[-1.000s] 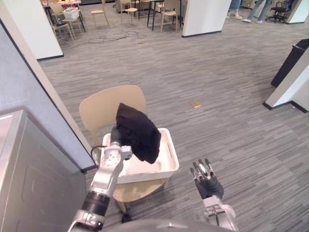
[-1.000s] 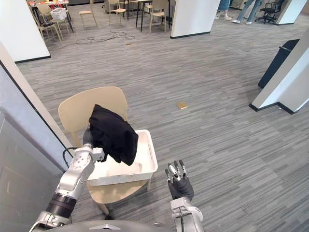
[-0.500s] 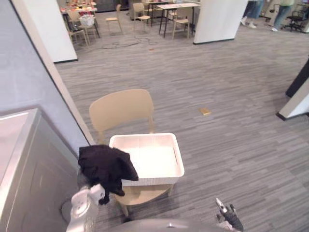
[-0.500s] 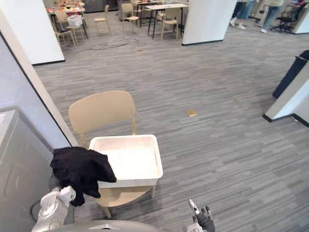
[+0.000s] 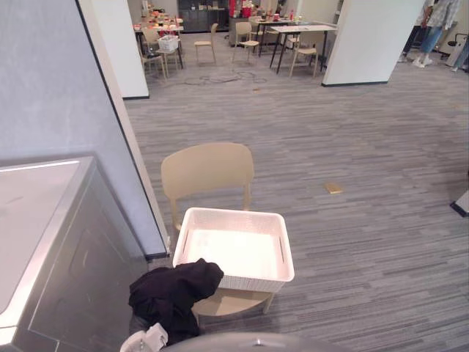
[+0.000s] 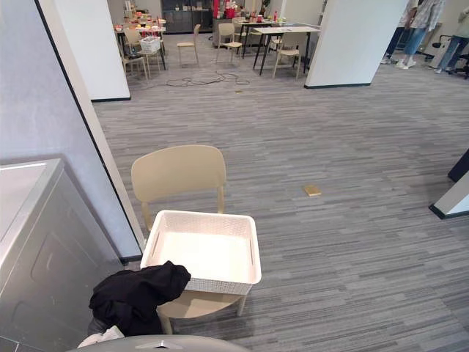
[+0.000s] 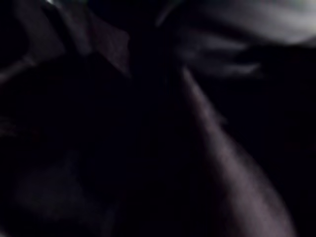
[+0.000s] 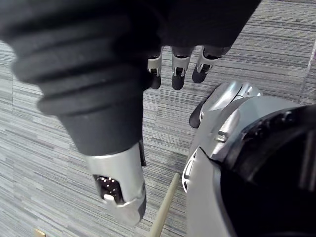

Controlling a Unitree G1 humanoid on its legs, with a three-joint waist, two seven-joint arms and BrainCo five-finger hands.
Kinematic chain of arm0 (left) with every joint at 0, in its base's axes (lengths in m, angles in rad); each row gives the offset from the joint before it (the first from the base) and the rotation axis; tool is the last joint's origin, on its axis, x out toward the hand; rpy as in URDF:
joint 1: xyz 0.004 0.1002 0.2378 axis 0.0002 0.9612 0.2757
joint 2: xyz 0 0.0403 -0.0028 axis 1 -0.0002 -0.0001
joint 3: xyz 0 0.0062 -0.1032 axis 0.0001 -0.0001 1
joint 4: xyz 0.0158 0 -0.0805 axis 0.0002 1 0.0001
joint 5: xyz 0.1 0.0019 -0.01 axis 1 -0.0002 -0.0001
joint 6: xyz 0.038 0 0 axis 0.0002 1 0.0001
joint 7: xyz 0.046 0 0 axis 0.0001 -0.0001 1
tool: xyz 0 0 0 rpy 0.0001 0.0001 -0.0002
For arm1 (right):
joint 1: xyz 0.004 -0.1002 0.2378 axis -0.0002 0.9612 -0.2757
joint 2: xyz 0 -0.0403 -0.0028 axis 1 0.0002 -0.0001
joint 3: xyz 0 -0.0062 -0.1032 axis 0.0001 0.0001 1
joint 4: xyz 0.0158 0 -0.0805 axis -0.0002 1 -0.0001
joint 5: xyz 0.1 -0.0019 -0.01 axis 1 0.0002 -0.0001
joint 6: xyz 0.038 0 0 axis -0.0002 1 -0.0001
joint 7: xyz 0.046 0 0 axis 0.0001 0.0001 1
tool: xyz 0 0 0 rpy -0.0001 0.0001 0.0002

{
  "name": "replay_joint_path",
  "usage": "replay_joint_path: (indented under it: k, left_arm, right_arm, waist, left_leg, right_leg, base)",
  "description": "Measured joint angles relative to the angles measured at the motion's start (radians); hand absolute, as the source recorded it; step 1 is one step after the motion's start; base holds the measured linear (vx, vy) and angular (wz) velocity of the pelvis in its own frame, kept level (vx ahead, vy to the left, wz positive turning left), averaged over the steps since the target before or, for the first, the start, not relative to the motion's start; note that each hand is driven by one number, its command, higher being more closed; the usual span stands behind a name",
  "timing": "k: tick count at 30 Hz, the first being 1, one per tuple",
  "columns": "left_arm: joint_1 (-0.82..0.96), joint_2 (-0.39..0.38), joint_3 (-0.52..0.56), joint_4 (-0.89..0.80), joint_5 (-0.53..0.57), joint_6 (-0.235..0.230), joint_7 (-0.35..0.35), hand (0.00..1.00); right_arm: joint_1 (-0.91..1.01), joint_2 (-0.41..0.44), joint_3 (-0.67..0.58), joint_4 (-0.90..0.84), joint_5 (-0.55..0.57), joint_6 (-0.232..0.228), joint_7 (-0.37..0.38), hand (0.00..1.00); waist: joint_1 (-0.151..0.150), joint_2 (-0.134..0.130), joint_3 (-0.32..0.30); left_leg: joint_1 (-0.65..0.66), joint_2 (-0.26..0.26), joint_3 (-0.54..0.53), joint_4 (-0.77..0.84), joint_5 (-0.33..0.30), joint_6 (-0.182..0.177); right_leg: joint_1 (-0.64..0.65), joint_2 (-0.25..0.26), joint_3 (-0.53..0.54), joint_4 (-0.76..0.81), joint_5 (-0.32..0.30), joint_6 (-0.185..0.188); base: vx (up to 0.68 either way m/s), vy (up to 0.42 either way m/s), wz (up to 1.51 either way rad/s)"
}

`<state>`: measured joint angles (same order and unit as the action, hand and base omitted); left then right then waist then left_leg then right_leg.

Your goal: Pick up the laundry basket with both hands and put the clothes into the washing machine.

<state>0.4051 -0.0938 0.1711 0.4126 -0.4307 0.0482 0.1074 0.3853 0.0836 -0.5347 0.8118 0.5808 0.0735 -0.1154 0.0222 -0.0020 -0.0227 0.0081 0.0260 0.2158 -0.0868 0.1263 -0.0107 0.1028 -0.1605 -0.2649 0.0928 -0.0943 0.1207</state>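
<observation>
Keep the black garment (image 5: pixel 174 295), hiding the left robot hand's grip, clear of the basket (image 5: pixel 253 279) rim; right robot hand (image 8: pixel 178 64) hangs relaxed.

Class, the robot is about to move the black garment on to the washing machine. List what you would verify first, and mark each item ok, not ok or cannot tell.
1. Garment out of the basket: ok. It hangs at the basket's near left corner, next to the washing machine.
2. Basket emptied: ok, nothing lies inside it.
3. Left hand's grip on the garment: cannot tell, the cloth covers it.
4. Right hand free: ok. Its fingers are straight and hold nothing.
5. Washing machine door open: cannot tell from its top and side panel.
6. Basket steady: ok, it sits flat on the chair.
</observation>
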Motion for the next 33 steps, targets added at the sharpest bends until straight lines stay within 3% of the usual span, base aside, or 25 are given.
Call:
replay_joint_path:
  k: [3,10,12,15,16,17,18,19,20,22,24,25,26,27,28,29,30,33]
  left_arm:
    - [-0.008,0.002,-0.007,0.004,0.000,0.000,-0.008,1.00]
    - [-0.073,0.014,-0.018,0.010,-0.021,0.000,-0.011,1.00]
    - [-0.105,0.018,-0.018,0.008,-0.031,0.000,-0.014,1.00]
    - [-0.135,0.019,-0.027,-0.012,-0.037,0.000,-0.021,1.00]
    - [-0.140,0.019,-0.036,-0.021,-0.037,0.000,-0.022,1.00]
    - [-0.150,0.022,-0.035,-0.022,-0.038,0.000,-0.021,1.00]
    - [-0.162,0.029,-0.043,-0.030,-0.039,0.000,-0.023,1.00]
    - [-0.155,0.029,-0.060,-0.046,-0.039,0.001,-0.024,1.00]
    - [-0.152,0.028,-0.066,-0.048,-0.039,0.001,-0.026,1.00]
    - [-0.156,0.027,-0.076,-0.048,-0.039,0.001,-0.026,1.00]
    - [-0.165,0.028,-0.090,-0.048,-0.039,0.002,-0.028,1.00]
    - [-0.172,0.027,-0.095,-0.048,-0.039,0.002,-0.028,1.00]
    - [-0.192,0.017,-0.090,-0.040,-0.039,0.002,-0.027,1.00]
    - [-0.193,0.017,-0.087,-0.035,-0.039,0.001,-0.026,1.00]
    - [-0.197,0.019,-0.073,-0.028,-0.039,-0.004,-0.026,1.00]
    - [-0.196,0.039,-0.053,-0.003,-0.038,-0.010,-0.024,1.00]
    - [-0.194,0.061,-0.055,0.037,-0.038,-0.009,-0.024,1.00]
    - [-0.191,0.085,-0.061,0.085,-0.038,-0.006,-0.024,1.00]
  right_arm:
    - [-0.015,-0.004,0.019,0.000,-0.001,-0.001,-0.001,0.00]
    - [-0.110,-0.029,0.084,0.000,-0.039,-0.013,0.002,0.00]
    - [-0.150,-0.050,0.103,-0.001,-0.042,-0.014,0.002,0.00]
    - [-0.208,-0.067,0.113,-0.004,-0.078,-0.013,-0.005,0.00]
    - [-0.221,-0.080,0.128,-0.012,-0.082,-0.017,-0.004,0.00]
    - [-0.233,-0.081,0.129,-0.009,-0.080,-0.021,-0.006,0.00]
    - [-0.237,-0.081,0.129,-0.012,-0.078,-0.030,-0.008,0.00]
    - [-0.234,-0.089,0.128,-0.014,-0.077,-0.038,-0.011,0.00]
    - [-0.228,-0.092,0.128,-0.015,-0.077,-0.039,-0.018,0.00]
    - [-0.202,-0.091,0.119,-0.015,-0.075,-0.043,-0.025,0.00]
    - [-0.164,-0.079,0.070,-0.011,-0.076,-0.042,-0.028,0.00]
    - [-0.158,-0.074,0.042,-0.007,-0.077,-0.040,-0.029,0.00]
    - [-0.168,-0.066,-0.033,0.022,-0.078,-0.029,-0.039,0.00]
    - [-0.169,-0.060,-0.049,0.042,-0.078,-0.025,-0.040,0.00]
    - [-0.172,-0.052,-0.060,0.073,-0.079,-0.019,-0.038,0.00]
    - [-0.176,-0.032,-0.071,0.102,-0.078,-0.007,-0.038,0.00]
    - [-0.176,-0.034,-0.076,0.123,-0.080,0.001,-0.040,0.00]
    - [-0.188,-0.034,-0.118,0.154,-0.095,0.000,-0.041,0.00]
  waist:
    - [0.003,-0.009,0.017]
    - [0.019,-0.003,0.138]
    - [0.018,-0.016,0.174]
    - [0.016,-0.006,0.203]
    - [0.019,0.005,0.208]
    - [0.020,-0.004,0.208]
    - [0.020,-0.025,0.213]
    - [0.014,-0.020,0.208]
    - [0.006,-0.012,0.203]
    - [-0.011,0.012,0.187]
    - [-0.027,0.034,0.147]
    - [-0.032,0.037,0.139]
    - [-0.036,0.032,0.121]
    - [-0.041,0.020,0.112]
    - [-0.039,0.033,0.108]
    - [-0.046,0.015,0.096]
    - [-0.049,0.003,0.088]
    - [-0.057,0.001,0.088]
  left_leg:
    - [0.000,-0.003,0.002,0.000,-0.002,0.003]
    - [-0.056,0.010,0.025,0.008,0.009,-0.006]
    - [-0.120,0.004,-0.010,0.064,0.029,-0.006]
    - [-0.219,-0.020,-0.088,0.118,0.049,0.000]
    - [-0.217,-0.014,-0.082,0.095,0.000,-0.003]
    - [-0.214,-0.013,-0.036,0.106,-0.072,0.007]
    - [-0.246,-0.001,0.047,0.243,-0.109,0.077]
    - [-0.251,0.042,0.101,0.411,-0.143,0.093]
    - [-0.242,0.077,0.121,0.484,-0.172,0.084]
    - [-0.172,0.194,0.174,0.607,-0.238,0.049]
    - [-0.105,0.336,0.228,0.615,-0.222,0.035]
    - [-0.090,0.351,0.235,0.581,-0.201,0.022]
    - [-0.064,0.293,0.232,0.494,-0.199,-0.022]
    - [-0.065,0.268,0.224,0.462,-0.191,-0.032]
    - [-0.064,0.256,0.212,0.422,-0.191,-0.036]
    - [-0.064,0.239,0.180,0.381,-0.186,-0.057]
    - [-0.053,0.221,0.156,0.348,-0.195,-0.085]
    - [-0.021,0.182,0.103,0.288,-0.201,-0.109]
  right_leg:
    - [-0.002,-0.004,0.000,0.005,-0.002,0.001]
    - [-0.101,-0.014,-0.003,0.131,-0.046,-0.017]
    - [-0.167,-0.037,-0.030,0.223,-0.083,-0.023]
    - [-0.265,-0.086,-0.090,0.372,-0.148,-0.029]
    - [-0.249,-0.087,-0.119,0.374,-0.152,-0.034]
    - [-0.237,-0.111,-0.139,0.346,-0.138,-0.046]
    - [-0.226,-0.155,-0.174,0.341,-0.130,-0.051]
    - [-0.206,-0.175,-0.209,0.340,-0.127,-0.052]
    - [-0.191,-0.179,-0.227,0.339,-0.126,-0.051]
    - [-0.144,-0.185,-0.280,0.337,-0.124,-0.051]
    - [-0.141,-0.209,-0.331,0.356,-0.113,-0.038]
    - [-0.142,-0.221,-0.347,0.363,-0.107,-0.030]
    - [-0.150,-0.256,-0.366,0.370,-0.062,-0.028]
    - [-0.161,-0.268,-0.369,0.369,-0.036,-0.047]
    - [-0.179,-0.249,-0.351,0.339,-0.042,-0.036]
    - [-0.168,-0.185,-0.318,0.255,-0.024,-0.046]
    - [-0.137,-0.180,-0.325,0.220,0.005,-0.023]
    - [-0.099,-0.210,-0.356,0.233,0.029,-0.022]
  base:
    - [0.02,0.013,0.00]
    - [-0.01,-0.018,0.09]
    - [-0.01,-0.048,0.51]
    - [-0.02,-0.087,0.78]
    - [-0.03,-0.065,0.61]
    - [-0.01,-0.035,0.75]
    - [-0.01,-0.020,0.79]
    - [0.00,-0.015,0.71]
    - [-0.01,-0.029,0.64]
    - [0.00,0.075,0.62]
    - [0.02,0.247,0.80]
    - [0.00,0.338,0.94]
    - [0.00,0.287,0.74]
    - [-0.03,0.339,0.65]
    - [-0.06,0.222,0.43]
    - [-0.06,0.153,0.50]
    - [-0.02,0.094,0.50]
    - [0.00,0.192,0.55]
